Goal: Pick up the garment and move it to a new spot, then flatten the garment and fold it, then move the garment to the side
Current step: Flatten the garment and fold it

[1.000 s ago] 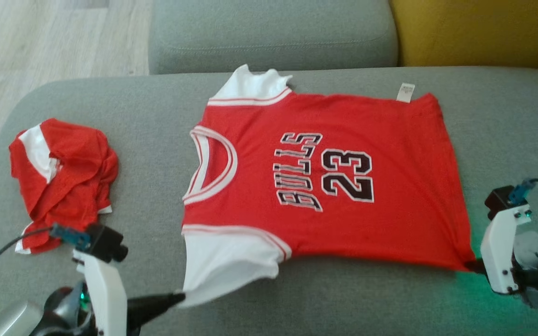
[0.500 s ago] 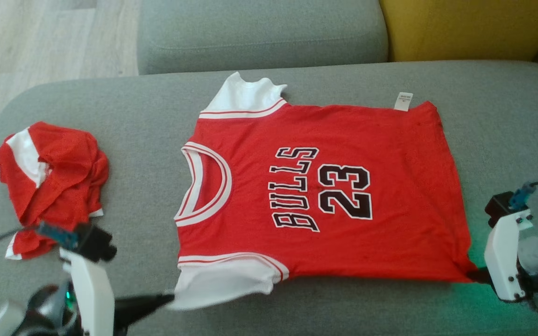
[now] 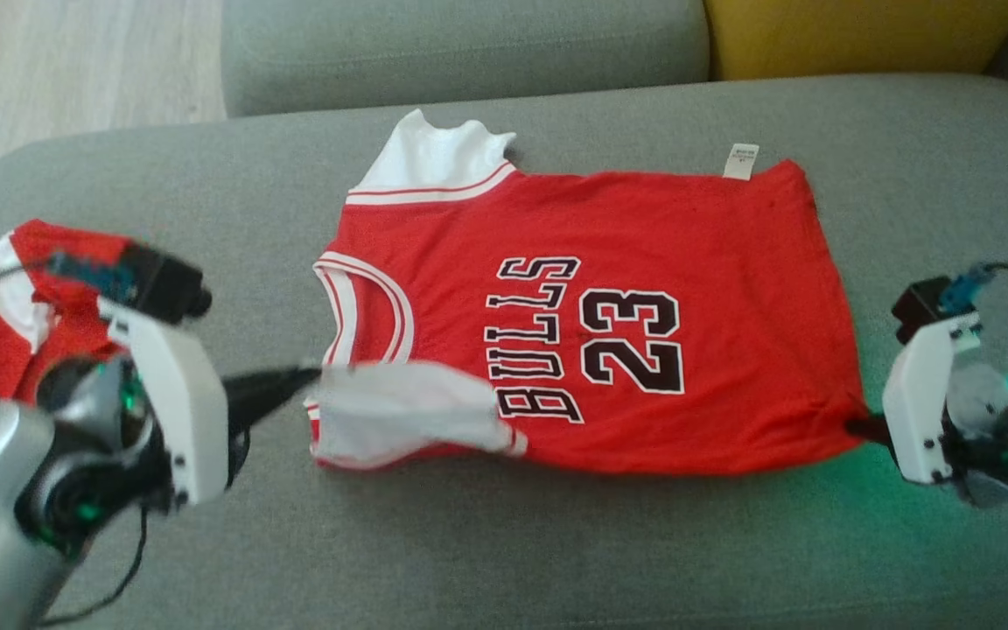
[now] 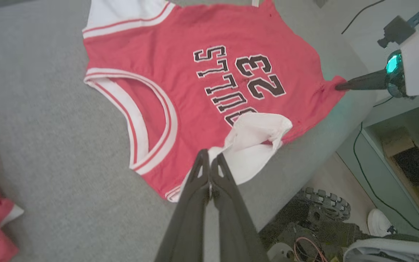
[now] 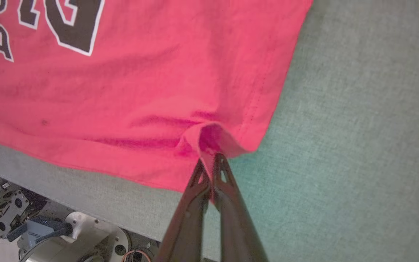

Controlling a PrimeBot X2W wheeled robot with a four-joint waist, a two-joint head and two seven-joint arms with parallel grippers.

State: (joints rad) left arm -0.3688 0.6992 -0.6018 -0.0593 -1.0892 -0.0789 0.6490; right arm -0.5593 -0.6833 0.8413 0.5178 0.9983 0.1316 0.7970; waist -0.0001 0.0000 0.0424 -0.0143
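The garment (image 3: 644, 227) is a red "BULLS 23" jersey with white sleeves, lying face up on the grey sofa seat (image 3: 556, 542), neck to the left. My left gripper (image 3: 316, 378) is shut on the near white sleeve (image 3: 399, 411), which is lifted and folded back over the jersey's lower chest. In the left wrist view my closed fingertips (image 4: 209, 160) pinch that sleeve (image 4: 256, 134). My right gripper (image 3: 858, 429) is shut on the near hem corner; the right wrist view shows the red fabric (image 5: 140, 91) bunched at the gripper (image 5: 211, 162).
A second red and white garment (image 3: 5, 297) lies crumpled at the seat's left end, behind my left wrist. A grey back cushion (image 3: 469, 44) and a yellow cushion (image 3: 854, 35) border the far side. The seat's near edge drops to the robot base (image 4: 326, 207).
My left gripper has risen and carried the near white sleeve away from me, over the jersey's front. The right gripper keeps its hold on the hem corner. The camera has shifted slightly.
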